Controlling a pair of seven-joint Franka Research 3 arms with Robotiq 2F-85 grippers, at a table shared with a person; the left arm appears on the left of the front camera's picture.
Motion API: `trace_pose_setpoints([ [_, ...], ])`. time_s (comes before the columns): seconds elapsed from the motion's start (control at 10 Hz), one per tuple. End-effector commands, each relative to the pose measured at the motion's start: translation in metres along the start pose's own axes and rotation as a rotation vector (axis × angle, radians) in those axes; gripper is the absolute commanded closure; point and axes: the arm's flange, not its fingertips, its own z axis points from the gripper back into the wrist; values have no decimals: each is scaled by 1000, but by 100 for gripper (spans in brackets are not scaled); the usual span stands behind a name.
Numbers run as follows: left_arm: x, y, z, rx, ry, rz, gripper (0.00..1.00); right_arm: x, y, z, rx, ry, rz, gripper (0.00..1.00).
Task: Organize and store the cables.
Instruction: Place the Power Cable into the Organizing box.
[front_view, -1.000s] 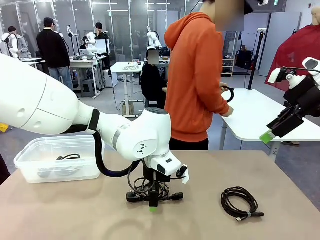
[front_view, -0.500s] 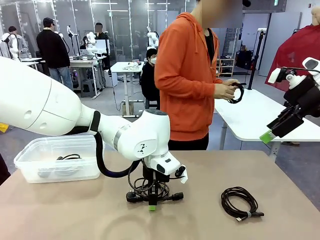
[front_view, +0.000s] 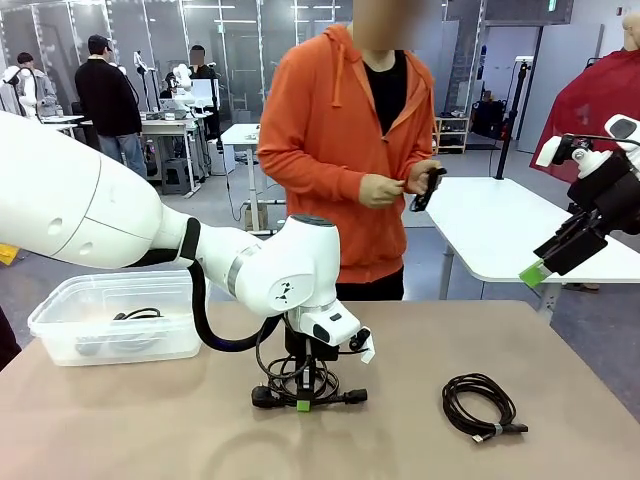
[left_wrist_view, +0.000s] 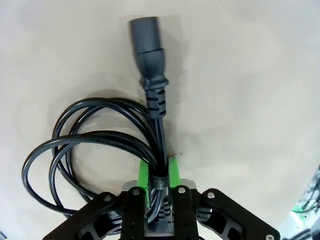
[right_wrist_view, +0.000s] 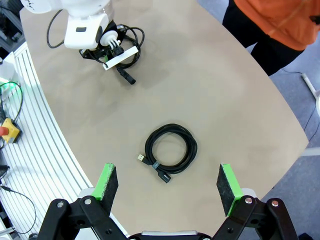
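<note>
The left gripper (front_view: 303, 404) points straight down at the middle of the counter (front_view: 420, 335), its jaws clamped together on the bound strands of a coiled black power cable (front_view: 262, 397) that lies on the surface. To the right of it, well apart, a second coiled cable (front_view: 450, 405) rests on the counter untouched. The right gripper (front_view: 535, 272) hangs high at the right with its jaws wide apart and nothing between them. A clear bin (front_view: 60, 330) at the left holds another cable (front_view: 140, 314).
</note>
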Motion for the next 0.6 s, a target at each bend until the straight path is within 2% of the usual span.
trace_pose_setpoints([
  [0.0, -6, -5, 6, -50, -15, 1, 100, 1, -2, 1, -1, -2, 3, 0],
  [0.2, -23, -7, 43, -110, -61, 45, 100, 1, -2, 1, -1, -2, 3, 0],
  [0.5, -59, -15, 126, -79, -129, -32, 100, 1, -2, 1, -1, -2, 3, 0],
])
